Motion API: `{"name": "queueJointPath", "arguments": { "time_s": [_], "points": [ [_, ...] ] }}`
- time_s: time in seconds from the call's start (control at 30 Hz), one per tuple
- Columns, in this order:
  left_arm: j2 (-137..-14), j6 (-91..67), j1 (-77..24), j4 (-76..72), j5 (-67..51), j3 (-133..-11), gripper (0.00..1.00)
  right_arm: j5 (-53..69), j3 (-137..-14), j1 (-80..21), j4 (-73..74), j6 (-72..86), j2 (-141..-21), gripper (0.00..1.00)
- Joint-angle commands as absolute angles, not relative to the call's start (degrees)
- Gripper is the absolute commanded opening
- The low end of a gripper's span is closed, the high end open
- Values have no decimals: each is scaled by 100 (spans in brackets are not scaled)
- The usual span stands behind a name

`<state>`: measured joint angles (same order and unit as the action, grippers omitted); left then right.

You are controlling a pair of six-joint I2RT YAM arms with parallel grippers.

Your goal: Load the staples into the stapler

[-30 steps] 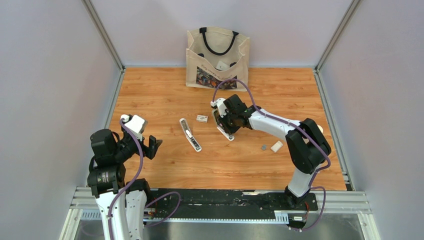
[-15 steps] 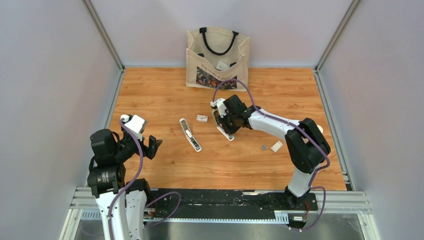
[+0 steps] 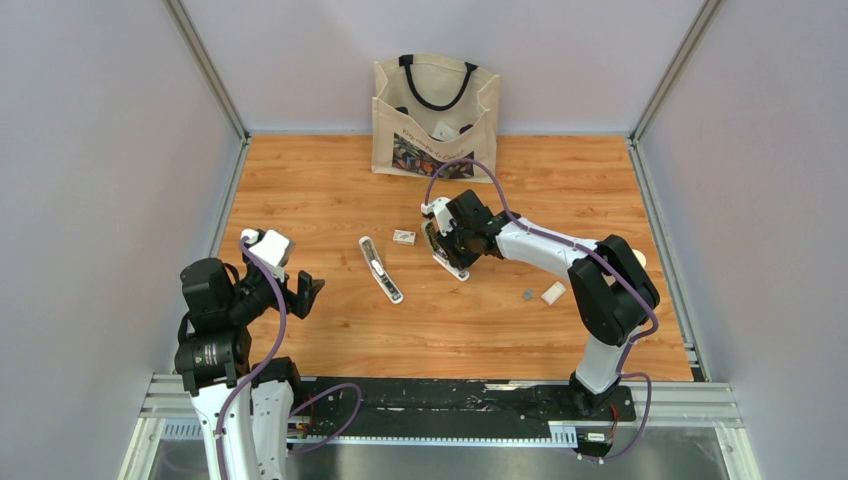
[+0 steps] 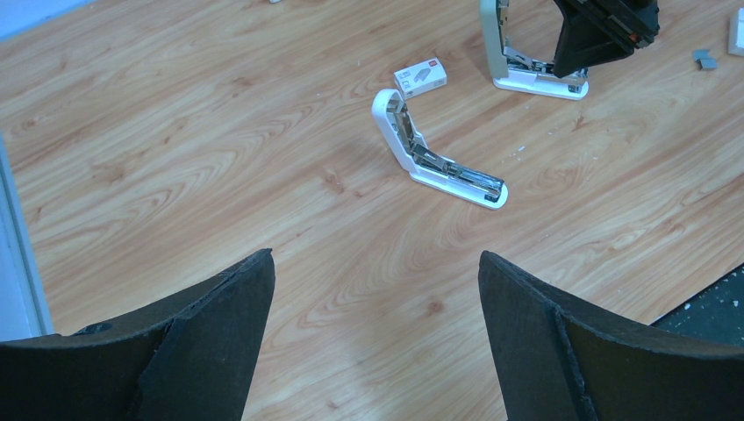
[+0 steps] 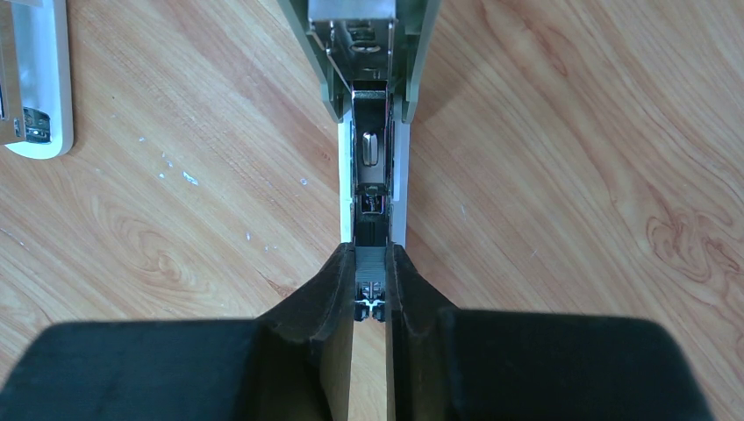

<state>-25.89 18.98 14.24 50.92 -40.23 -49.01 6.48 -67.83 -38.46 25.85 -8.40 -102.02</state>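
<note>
I'm looking into a booth of plain grey walls [image 3: 90, 150] whose floor is a wood-grain table [image 3: 320, 190], with a cream tote bag [image 3: 435, 115] standing at top centre against the back wall. At lower left the left pincer [image 3: 303, 292] hangs with its fingers wide apart over bare wood. Just right of centre the right pincer [image 3: 446, 244] is clamped on the staples [image 5: 369, 261], a small grey strip at the open channel of the stapler [image 5: 373, 88]. A second stapler [image 3: 381, 268] lies open left of centre, with a small box [image 3: 404, 237] above it.
</note>
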Motion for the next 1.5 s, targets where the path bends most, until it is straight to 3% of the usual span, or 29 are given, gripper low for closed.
{"name": "queueJointPath", "arguments": {
  "time_s": [0.0, 0.97, 1.17, 1.47],
  "points": [
    [-2540, 1890, 1485, 4939, -4122, -4852, 93, 633, -6847, -3867, 2531, -879, -10248, 12],
    [-2575, 1890, 1485, 4922, -4122, -4860, 93, 642, -6855, -3867, 2584, -923, -10073, 30],
    [-2584, 1881, 1494, 4931, -4131, -4869, 94, 554, -6952, -3762, 2724, -1195, -9529, 33],
    [-2531, 1898, 1485, 4948, -4113, -4852, 94, 861, -6487, -2911, 3646, -2521, -8588, 47]
  ]
}}
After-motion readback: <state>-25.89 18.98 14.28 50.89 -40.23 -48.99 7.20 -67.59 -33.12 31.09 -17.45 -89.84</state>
